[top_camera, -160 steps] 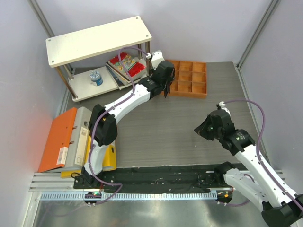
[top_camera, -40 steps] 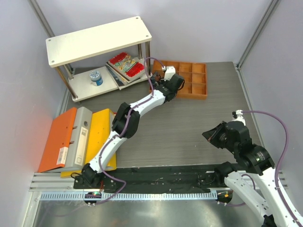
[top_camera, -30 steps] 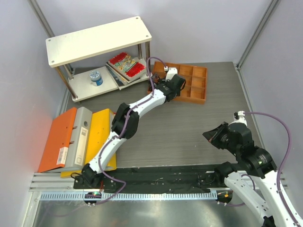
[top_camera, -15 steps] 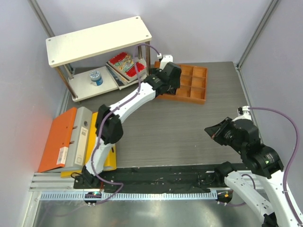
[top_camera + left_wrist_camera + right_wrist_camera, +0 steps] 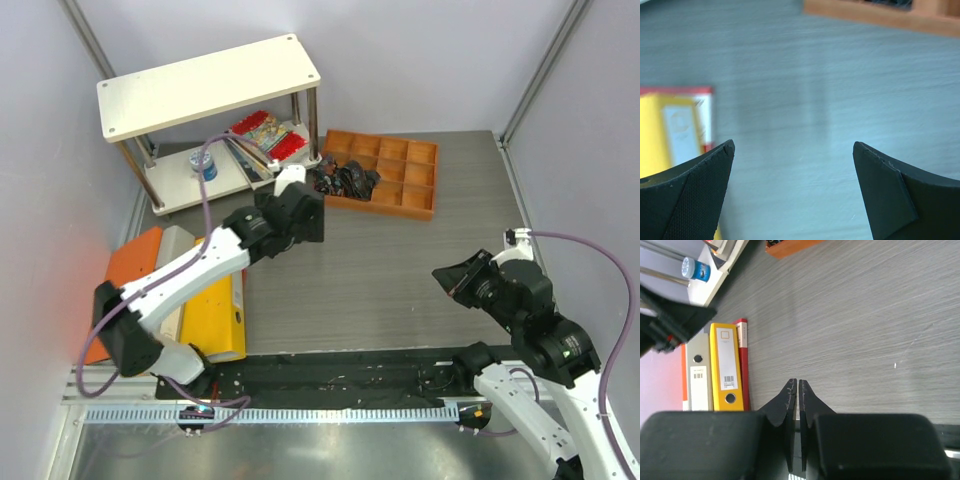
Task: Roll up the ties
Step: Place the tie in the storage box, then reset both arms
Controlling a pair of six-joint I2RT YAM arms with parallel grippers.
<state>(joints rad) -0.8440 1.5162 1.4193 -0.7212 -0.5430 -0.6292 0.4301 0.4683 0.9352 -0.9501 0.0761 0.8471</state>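
Grey wood-grain table (image 5: 400,260): ties in the tray, both of your arms off them.

You have the dark ties (image 5: 343,180) heaped across the left-hand compartments of the orange tray (image 5: 415,207) at the far side. Your left gripper (image 5: 792,147) hangs near the tray over bare table, fingers spread wide and holding nothing. Your right gripper (image 5: 798,382), well apart to the right, is closed to a thin slit and empty. A yellow binder (image 5: 215,300) lies at the left.

Pale lilac walls (image 5: 420,60) enclose a grey wood-grain table (image 5: 400,250), with slanting metal posts (image 5: 543,65) at the back corners. A white two-tier shelf (image 5: 205,85) on metal legs stands at the far left. A perforated metal rail (image 5: 320,413) runs along the near edge under soft, even light.
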